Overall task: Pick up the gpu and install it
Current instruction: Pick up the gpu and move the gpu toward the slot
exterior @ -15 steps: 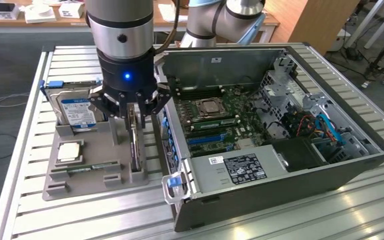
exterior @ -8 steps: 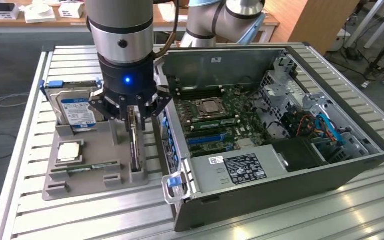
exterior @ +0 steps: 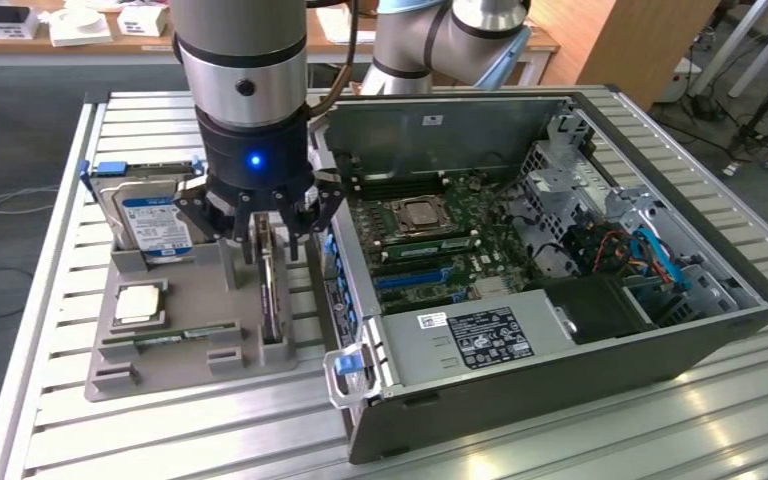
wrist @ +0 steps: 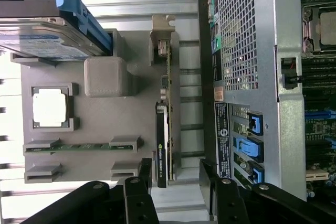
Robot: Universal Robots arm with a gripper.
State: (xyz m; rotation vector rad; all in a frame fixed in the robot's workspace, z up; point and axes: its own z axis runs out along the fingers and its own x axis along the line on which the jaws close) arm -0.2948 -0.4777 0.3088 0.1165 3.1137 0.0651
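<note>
Masking gpu (exterior: 271,300) top: spread claw (exterior: 268,232)

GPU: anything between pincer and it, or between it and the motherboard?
Nothing visible between the open pincer and the gpu standing on edge in the gray holder. The case's rear wall stands between holder and motherboard; the case is open on top.

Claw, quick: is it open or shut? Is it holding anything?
Claw: open, with a finger on each side of the gpu, holding nothing.
</note>
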